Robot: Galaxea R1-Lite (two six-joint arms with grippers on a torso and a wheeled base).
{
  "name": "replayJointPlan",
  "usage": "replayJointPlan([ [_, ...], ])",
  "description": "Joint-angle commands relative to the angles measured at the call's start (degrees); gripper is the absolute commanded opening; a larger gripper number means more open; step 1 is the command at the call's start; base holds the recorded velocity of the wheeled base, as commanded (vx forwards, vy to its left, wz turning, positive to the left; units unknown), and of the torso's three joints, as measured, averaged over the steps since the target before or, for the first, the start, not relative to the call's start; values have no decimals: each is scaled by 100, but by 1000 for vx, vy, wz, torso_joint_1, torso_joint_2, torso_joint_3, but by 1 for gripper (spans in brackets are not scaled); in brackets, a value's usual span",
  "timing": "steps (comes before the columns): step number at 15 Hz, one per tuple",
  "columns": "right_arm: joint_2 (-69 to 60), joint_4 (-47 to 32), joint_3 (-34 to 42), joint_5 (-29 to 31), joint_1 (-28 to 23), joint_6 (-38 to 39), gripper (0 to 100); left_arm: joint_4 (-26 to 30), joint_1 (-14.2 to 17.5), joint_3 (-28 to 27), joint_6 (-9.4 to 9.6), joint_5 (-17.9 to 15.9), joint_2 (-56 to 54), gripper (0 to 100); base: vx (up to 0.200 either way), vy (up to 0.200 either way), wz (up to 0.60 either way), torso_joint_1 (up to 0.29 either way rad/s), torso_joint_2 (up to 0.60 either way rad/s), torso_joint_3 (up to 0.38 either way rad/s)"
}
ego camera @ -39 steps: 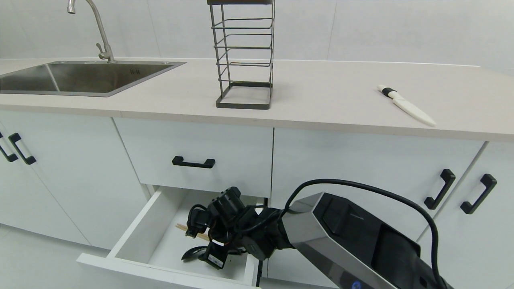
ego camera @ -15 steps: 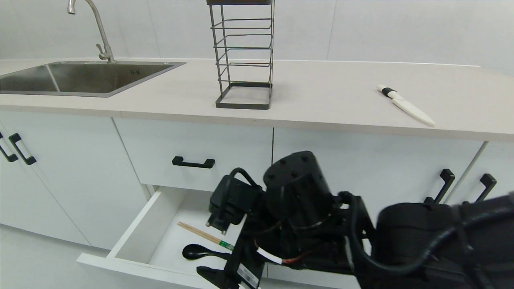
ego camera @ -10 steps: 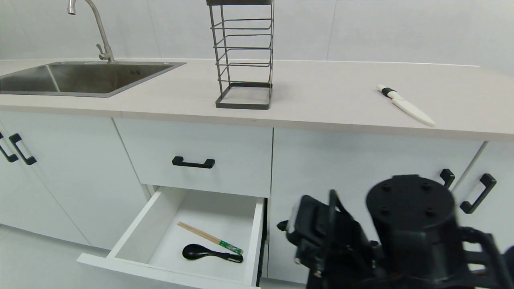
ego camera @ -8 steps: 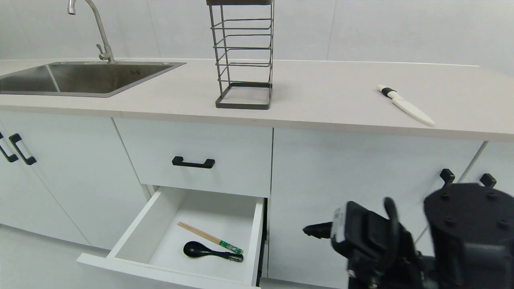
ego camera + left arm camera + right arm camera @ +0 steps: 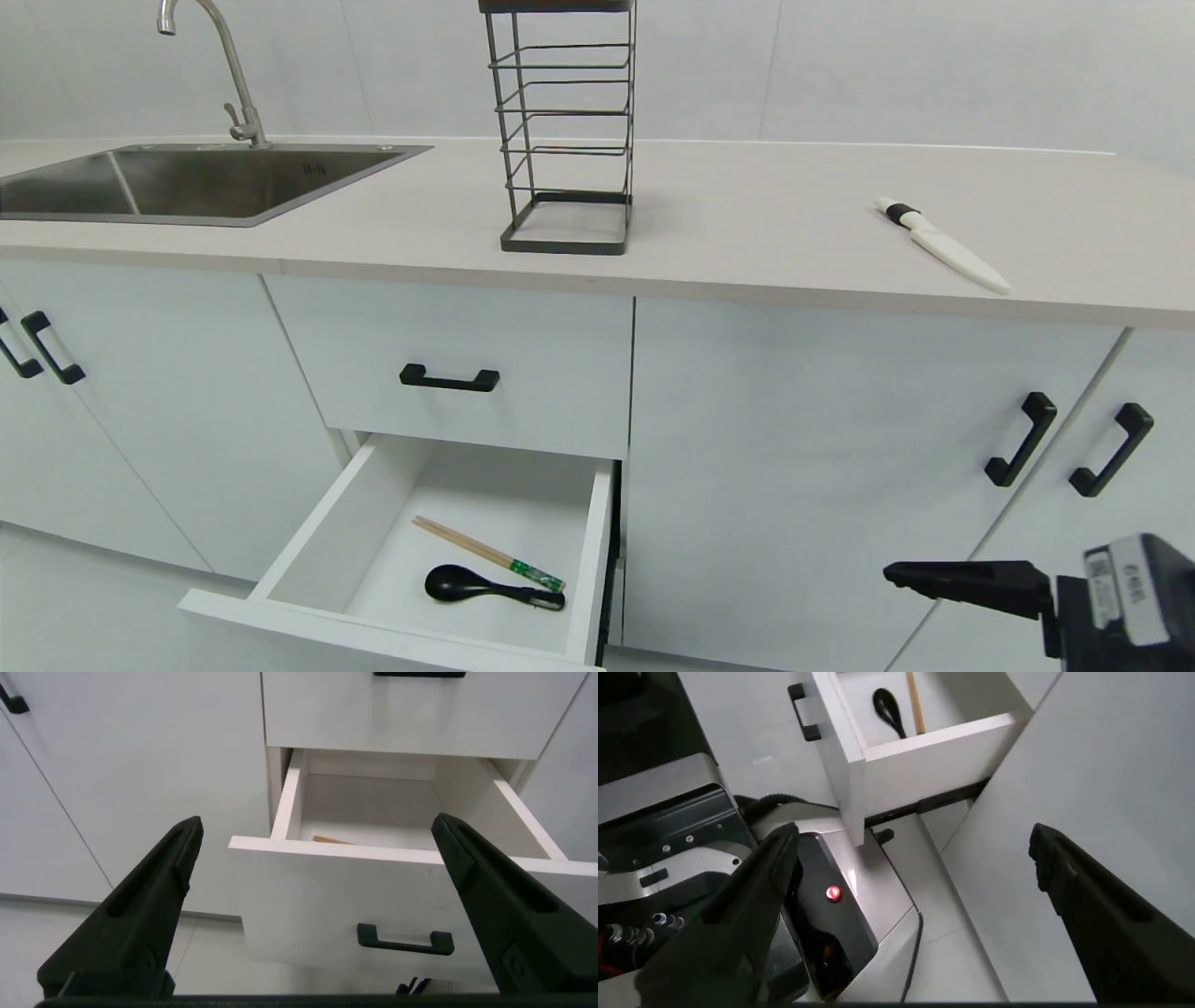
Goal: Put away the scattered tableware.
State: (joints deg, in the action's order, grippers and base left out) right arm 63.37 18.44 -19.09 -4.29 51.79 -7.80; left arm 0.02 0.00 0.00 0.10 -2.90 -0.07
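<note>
Two grippers, both spread wide, both empty, touching nothing. Nearest, the left gripper (image 5: 315, 826), out in front of the open drawer (image 5: 374, 854), facing its front panel and apart from it, with the black pull (image 5: 404, 943) low between the fingers. Then the right gripper (image 5: 913, 835), low at the robot's right before the cabinet doors (image 5: 840, 420), one finger (image 5: 962, 577) pointing toward the robot's left, well apart from the drawer and off to its right.

Inside the drawer, close to its front wall: a black spoon (image 5: 467, 586), flat on the floor, long axis about parallel to that wall, bowl toward the robot's left, handle toward the right. Just behind it, chopsticks (image 5: 485, 554), a pair together on a slant, bare ends back and left, green-banded ends front and right, close by the spoon's handle tip; touching or not, cannot tell. Both well left of the right gripper.

Farther off, on the counter (image 5: 747, 215): a white knife (image 5: 945, 246) toward the right, flat, dark-banded handle toward the back wall, blade toward the front right. Well apart from both grippers. A wire rack (image 5: 567, 131) upright mid-counter; sink (image 5: 187, 177) and tap (image 5: 224, 70) far left.
</note>
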Motion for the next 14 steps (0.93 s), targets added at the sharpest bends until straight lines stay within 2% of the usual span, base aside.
replayJointPlan([
  [1, -887, -16, 213, 16, -178, -11, 100, -2, 0, 0, -1, 0, 7, 100, 0, 0, 0, 0, 0, 0],
  [6, -2135, 10, 424, 25, -494, -2, 100, -2, 0, 0, -1, 0, 7, 100, 0, 0, 0, 0, 0, 0],
  [7, -2689, 10, 599, 25, -898, 86, 100, 6, 0, 0, -1, 0, 7, 100, 0, 0, 0, 0, 0, 0],
  [9, -3058, 1, 714, 25, -1215, 156, 100, -2, 0, 0, -1, 0, 7, 100, 0, 0, 0, 0, 0, 0],
  [14, -3410, -34, 837, 16, -2964, 385, 100, -2, 0, 0, -1, 0, 7, 100, 0, 0, 0, 0, 0, 0],
])
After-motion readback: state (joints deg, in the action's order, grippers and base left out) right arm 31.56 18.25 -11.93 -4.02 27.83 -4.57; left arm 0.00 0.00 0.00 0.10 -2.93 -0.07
